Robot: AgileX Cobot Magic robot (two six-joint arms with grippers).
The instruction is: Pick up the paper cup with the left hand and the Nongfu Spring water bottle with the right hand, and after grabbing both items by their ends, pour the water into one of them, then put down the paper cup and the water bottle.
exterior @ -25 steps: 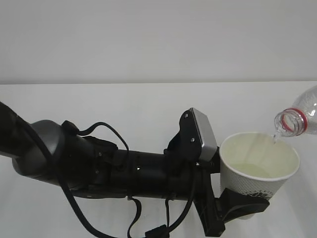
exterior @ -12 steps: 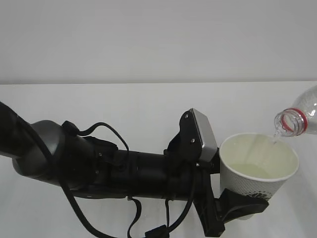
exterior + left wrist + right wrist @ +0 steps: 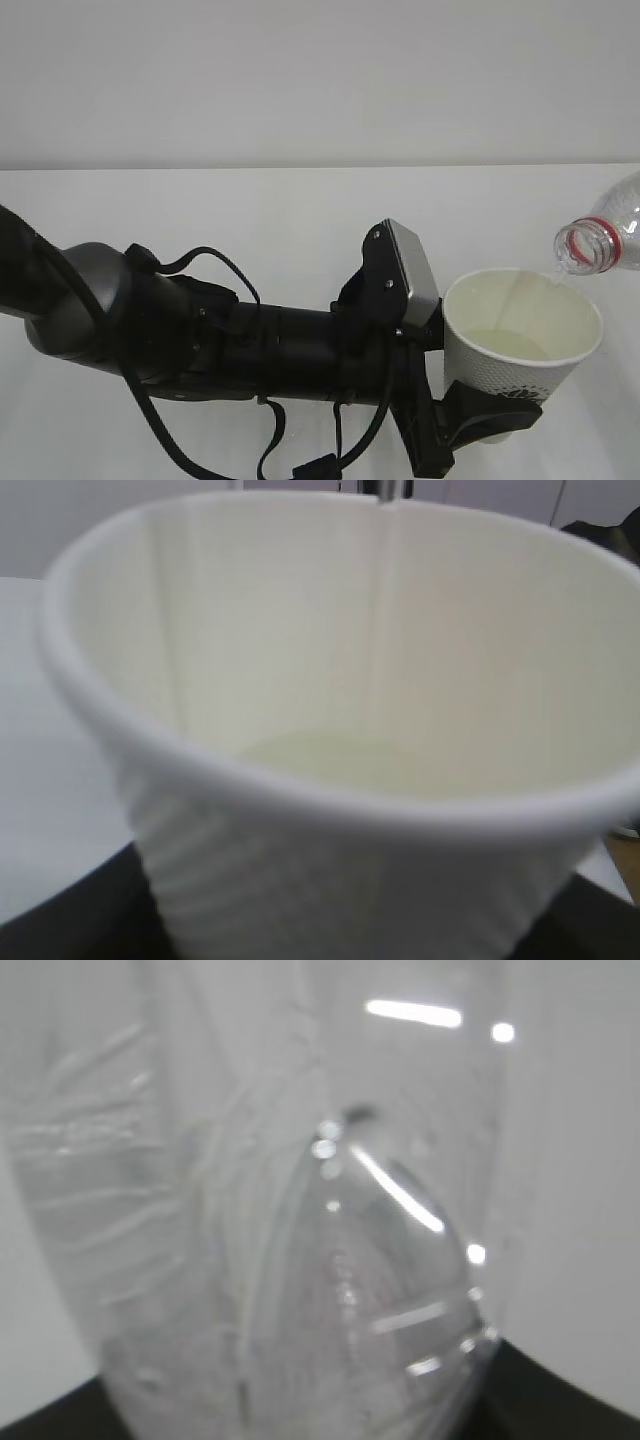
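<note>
Your right hand is out of the exterior view but the blurred wrist view shows its grip on the clear, ribbed Nongfu Spring water bottle (image 3: pixel 608 238). The bottle's red-ringed mouth tilts above the rim of the paper cup (image 3: pixel 520 345). Your left hand (image 3: pixel 478 412) pinches the white tapered cup's base, faintly yellowish water (image 3: pixel 325 760) pooled inside.

A bare test bench, lab-like: plain white table (image 3: pixel 250 210); blank grey wall (image 3: pixel 320 80).

Matt paper cup (image 3: pixel 520 345), glossy plastic bottle (image 3: pixel 605 238)
</note>
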